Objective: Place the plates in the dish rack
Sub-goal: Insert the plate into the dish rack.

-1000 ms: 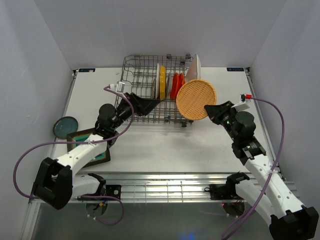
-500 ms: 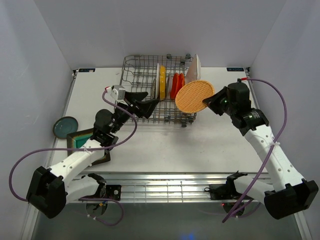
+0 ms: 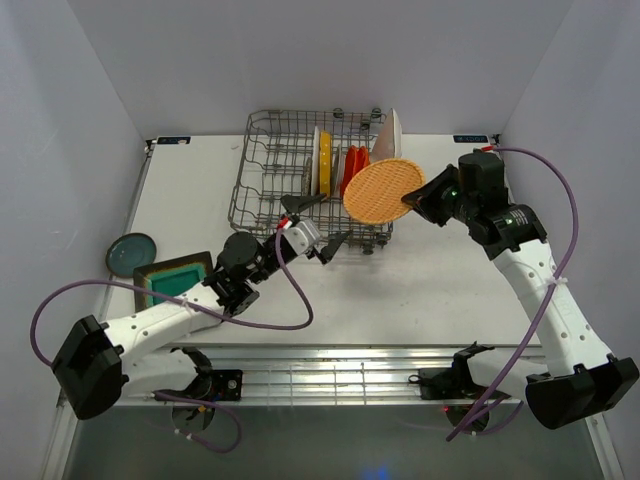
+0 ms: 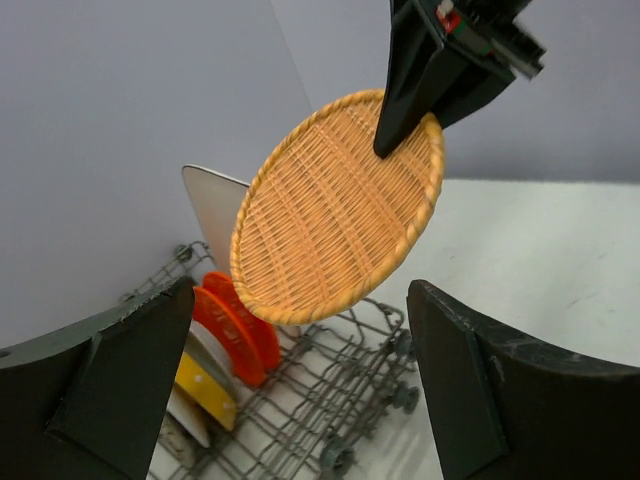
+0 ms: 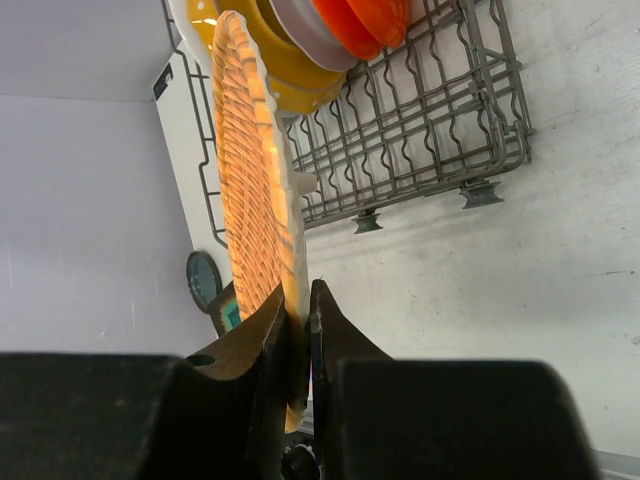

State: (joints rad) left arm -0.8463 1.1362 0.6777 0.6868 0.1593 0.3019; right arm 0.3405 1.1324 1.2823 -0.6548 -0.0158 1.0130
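Left of the dish rack (image 3: 262,180), 2 teal plates (image 3: 178,278) lie unloaded. At its near side the left gripper (image 3: 322,222) hangs wide apart and empty, where its fingers could snag wire. Above the rack's right end the right gripper (image 3: 408,200) pinches only the tilted woven plate's (image 3: 383,190) rim; it may slip, or strike the standing plates (image 3: 325,165) beyond.

From above, the woven tan round plate (image 3: 383,190) hides the right end of the grey wire dish rack (image 3: 241,185), and the left arm (image 3: 170,315) covers a corner of the square teal brown-rimmed plate (image 3: 175,275). The left wrist view crops the rack at its bottom edge.
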